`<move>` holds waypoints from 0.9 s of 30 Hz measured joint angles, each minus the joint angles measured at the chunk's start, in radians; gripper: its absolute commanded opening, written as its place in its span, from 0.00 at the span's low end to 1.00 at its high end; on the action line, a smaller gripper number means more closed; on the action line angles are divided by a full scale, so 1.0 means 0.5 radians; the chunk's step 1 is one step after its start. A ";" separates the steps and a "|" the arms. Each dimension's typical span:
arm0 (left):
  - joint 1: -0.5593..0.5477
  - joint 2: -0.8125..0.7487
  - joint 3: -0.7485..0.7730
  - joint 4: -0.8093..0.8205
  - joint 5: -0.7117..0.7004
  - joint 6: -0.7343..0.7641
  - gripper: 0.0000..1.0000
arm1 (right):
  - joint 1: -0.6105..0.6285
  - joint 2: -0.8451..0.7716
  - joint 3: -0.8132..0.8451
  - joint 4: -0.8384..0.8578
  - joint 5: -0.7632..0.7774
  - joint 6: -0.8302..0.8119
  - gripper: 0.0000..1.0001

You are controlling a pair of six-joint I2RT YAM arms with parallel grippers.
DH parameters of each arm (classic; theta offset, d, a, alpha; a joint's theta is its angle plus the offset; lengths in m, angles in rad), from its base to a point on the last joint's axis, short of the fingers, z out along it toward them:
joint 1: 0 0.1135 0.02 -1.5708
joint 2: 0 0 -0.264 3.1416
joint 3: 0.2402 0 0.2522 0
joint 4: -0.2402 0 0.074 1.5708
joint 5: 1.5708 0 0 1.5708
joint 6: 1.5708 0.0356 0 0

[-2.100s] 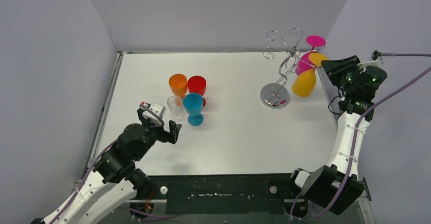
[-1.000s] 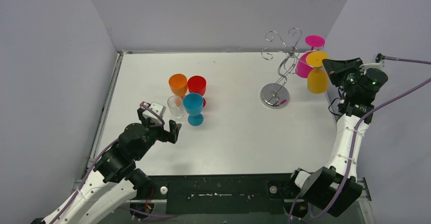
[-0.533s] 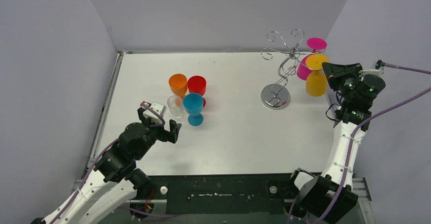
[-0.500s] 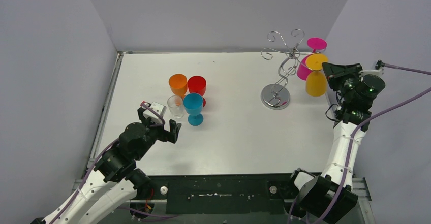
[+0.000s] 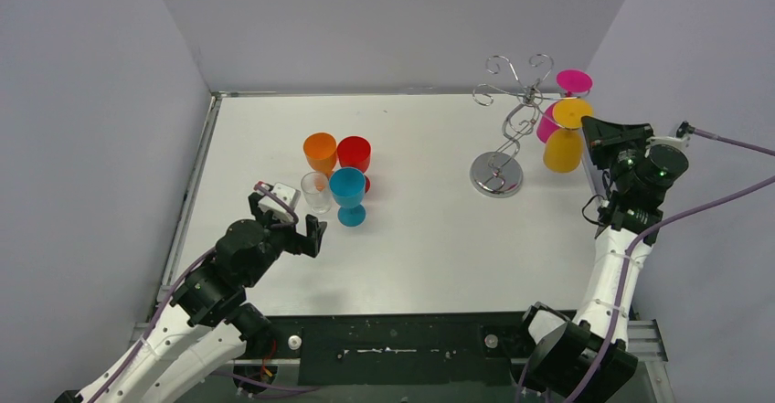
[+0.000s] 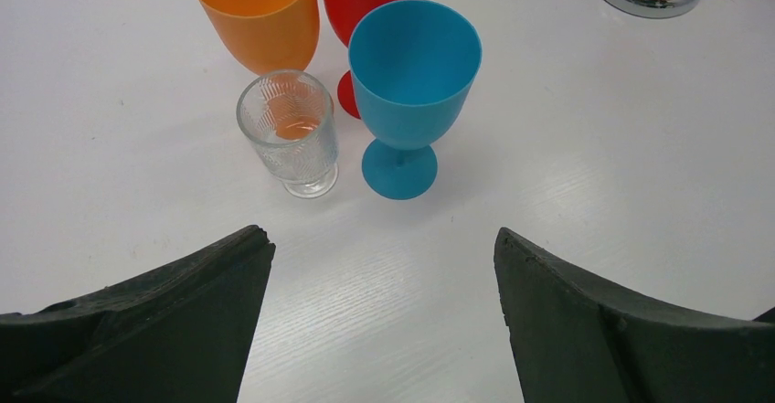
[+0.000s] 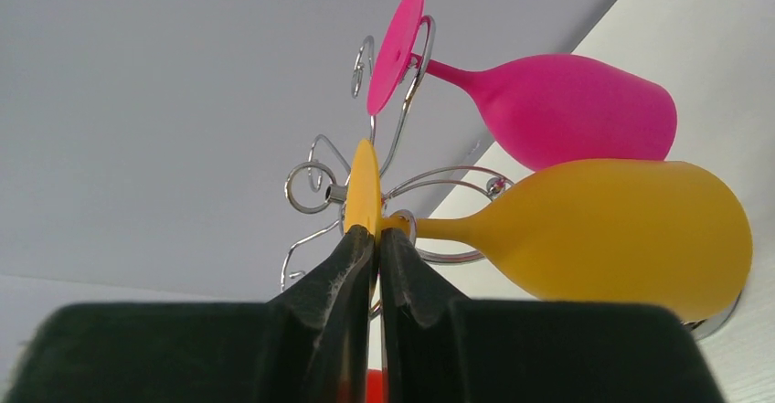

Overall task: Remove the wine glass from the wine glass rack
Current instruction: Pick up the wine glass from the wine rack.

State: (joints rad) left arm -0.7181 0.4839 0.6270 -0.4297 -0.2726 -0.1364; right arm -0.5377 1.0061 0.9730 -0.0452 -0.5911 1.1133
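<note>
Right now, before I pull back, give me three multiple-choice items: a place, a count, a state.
1. Where is the pink glass? A in a box; B on a shelf; C hanging on the rack.
2. How many cups stand grouped on the table? A two; B four; C six.
3. The right pincer is: A shut on the yellow glass by its foot; B wide open; C out of view.
C: its foot sits in a wire hook. B: orange, red, blue, clear. A: fingers pinch the foot.

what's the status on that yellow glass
Right gripper shut on yellow wine glass foot, glass inverted by the wine glass rack. Left gripper open. Pink wine glass hanging close alongside.
</note>
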 measured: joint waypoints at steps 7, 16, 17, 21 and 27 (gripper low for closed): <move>0.001 0.028 0.000 0.002 0.001 0.000 0.89 | -0.051 -0.013 -0.100 0.203 -0.137 0.246 0.00; 0.005 0.028 0.000 0.002 0.000 0.001 0.89 | -0.052 -0.013 -0.114 0.248 -0.182 0.375 0.00; 0.005 0.029 0.000 0.002 0.000 0.001 0.89 | -0.053 -0.013 -0.114 0.246 -0.185 0.376 0.00; 0.006 0.029 0.000 0.002 0.001 0.001 0.89 | -0.053 -0.014 -0.114 0.221 -0.198 0.362 0.00; 0.014 0.030 0.000 0.002 0.002 0.002 0.89 | -0.063 -0.011 -0.073 0.106 -0.242 0.267 0.00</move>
State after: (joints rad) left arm -0.7113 0.4988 0.6270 -0.4286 -0.2714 -0.1356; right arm -0.5690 1.0004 0.9363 0.0078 -0.7120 1.2469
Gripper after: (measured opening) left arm 0.891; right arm 0.058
